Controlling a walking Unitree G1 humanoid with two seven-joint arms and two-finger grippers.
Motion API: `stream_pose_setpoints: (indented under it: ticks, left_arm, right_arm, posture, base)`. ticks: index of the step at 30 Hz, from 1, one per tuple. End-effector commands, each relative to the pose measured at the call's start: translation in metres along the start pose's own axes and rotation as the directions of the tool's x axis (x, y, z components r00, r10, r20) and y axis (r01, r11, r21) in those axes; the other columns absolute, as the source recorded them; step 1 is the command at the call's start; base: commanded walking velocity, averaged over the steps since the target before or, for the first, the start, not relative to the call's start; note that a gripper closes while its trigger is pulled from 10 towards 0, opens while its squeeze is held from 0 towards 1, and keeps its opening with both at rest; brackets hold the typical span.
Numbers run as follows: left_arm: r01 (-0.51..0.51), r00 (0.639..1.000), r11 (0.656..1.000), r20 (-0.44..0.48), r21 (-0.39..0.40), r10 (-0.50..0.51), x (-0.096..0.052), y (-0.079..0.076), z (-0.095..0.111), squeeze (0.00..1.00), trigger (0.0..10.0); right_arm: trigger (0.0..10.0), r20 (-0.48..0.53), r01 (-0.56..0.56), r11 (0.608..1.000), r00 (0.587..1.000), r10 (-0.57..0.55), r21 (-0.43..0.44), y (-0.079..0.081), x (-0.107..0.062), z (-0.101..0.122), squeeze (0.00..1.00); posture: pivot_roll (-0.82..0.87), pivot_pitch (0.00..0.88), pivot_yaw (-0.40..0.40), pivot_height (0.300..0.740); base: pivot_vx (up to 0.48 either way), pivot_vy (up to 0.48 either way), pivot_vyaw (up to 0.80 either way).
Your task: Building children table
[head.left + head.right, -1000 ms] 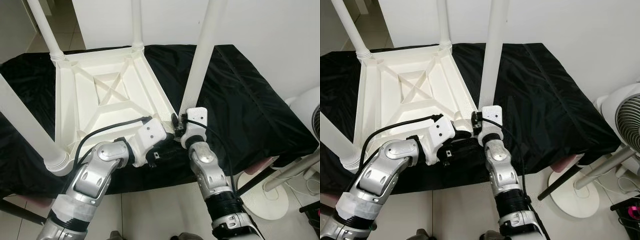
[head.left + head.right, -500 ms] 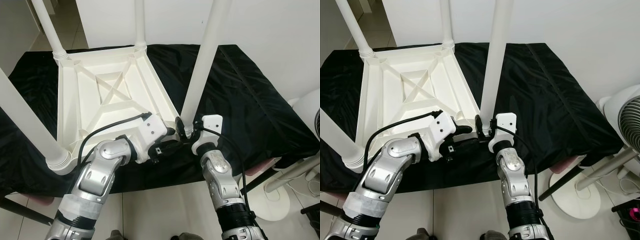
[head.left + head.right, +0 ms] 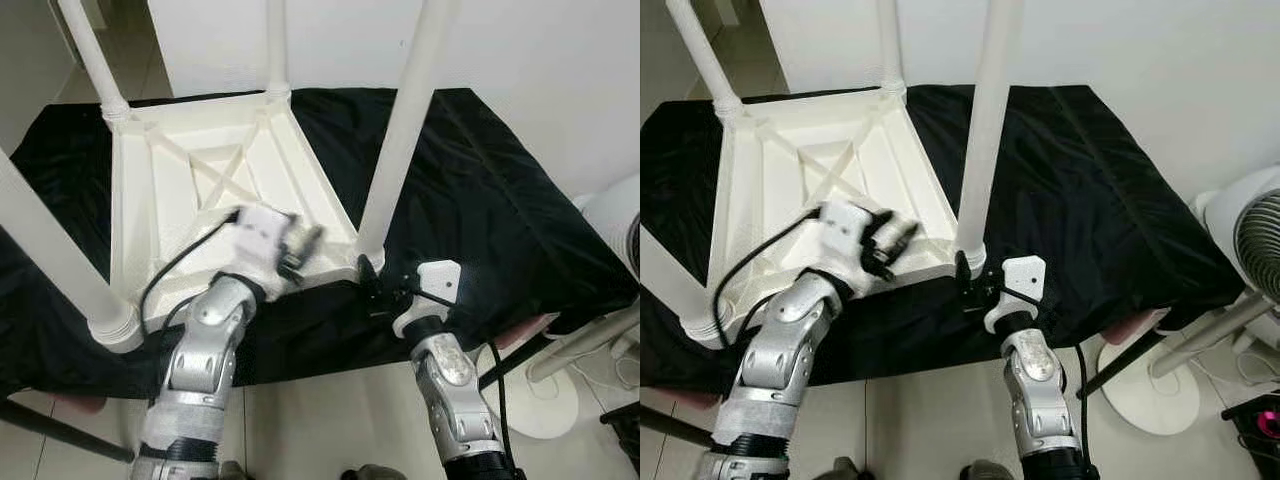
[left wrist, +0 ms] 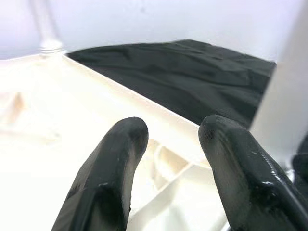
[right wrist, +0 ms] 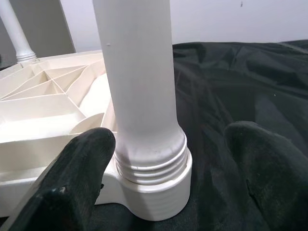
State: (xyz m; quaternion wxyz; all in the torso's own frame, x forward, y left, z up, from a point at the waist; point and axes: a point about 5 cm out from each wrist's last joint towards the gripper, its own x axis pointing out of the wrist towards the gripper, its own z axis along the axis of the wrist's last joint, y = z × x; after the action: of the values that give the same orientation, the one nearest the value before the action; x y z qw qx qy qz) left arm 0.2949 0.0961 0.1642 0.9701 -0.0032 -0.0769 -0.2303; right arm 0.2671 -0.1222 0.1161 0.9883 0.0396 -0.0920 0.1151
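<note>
A white plastic children's table lies upside down on a black cloth, its legs pointing up. The near right leg stands screwed into its corner socket. My right gripper hovers open just in front of that socket, a finger on each side of the leg and clear of it. Raised over the table's underside near the same corner, my left gripper is open, and its fingers hold nothing. It looks motion-blurred.
The black cloth covers a low surface that ends just in front of me. A white standing fan and its round base are at the right. A white wall is behind.
My right gripper has backed away from the leg's base toward me. My left gripper has swung up from the table's front edge to above its underside.
</note>
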Motion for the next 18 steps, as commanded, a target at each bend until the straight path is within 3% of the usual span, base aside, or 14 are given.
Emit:
stream_pose_setpoints:
  ticks: [1, 8, 13, 15, 18]
  left_arm:
    - [-0.064, 0.998, 0.998, 0.024, -0.029, 0.064, -0.001, 0.001, 0.000, 0.00, 10.0]
    - [-0.081, 0.995, 0.996, 0.051, -0.048, 0.084, -0.001, 0.001, 0.000, 0.00, 10.0]
    - [-0.170, 0.983, 0.984, 0.063, -0.046, 0.173, 0.008, 0.009, 0.004, 0.00, 10.0]
    - [-0.170, 0.983, 0.985, 0.067, -0.033, 0.172, 0.008, 0.009, 0.006, 0.00, 10.0]
    - [-0.057, 0.998, 0.998, 0.032, -0.041, 0.059, 0.000, 0.000, 0.001, 0.00, 10.0]
  right_arm:
    - [10.0, 0.014, -0.003, 1.000, 1.000, 0.002, 0.004, 0.001, -0.002, 0.002, 0.00]
    - [10.0, 0.015, -0.032, 0.999, 0.999, 0.031, 0.008, 0.003, -0.001, 0.002, 0.00]
    - [10.0, 0.013, -0.081, 0.996, 0.997, 0.082, -0.020, -0.003, 0.003, 0.004, 0.00]
    - [10.0, 0.016, -0.076, 0.997, 0.997, 0.076, -0.020, -0.006, 0.004, 0.005, 0.00]
    - [10.0, 0.007, -0.088, 0.996, 0.996, 0.088, -0.023, -0.008, -0.001, 0.004, 0.00]
  posture:
    - [-0.13, 0.038, 0.024, 0.740]
    - [-0.14, 0.040, 0.025, 0.740]
    - [-0.14, 0.045, 0.029, 0.740]
    - [-0.13, 0.044, 0.028, 0.740]
    - [-0.11, 0.042, 0.024, 0.740]
  base:
    - [0.000, 0.000, 0.00]
    - [0.000, 0.000, 0.00]
    - [0.000, 0.000, 0.00]
    - [0.000, 0.000, 0.00]
    - [0.000, 0.000, 0.00]
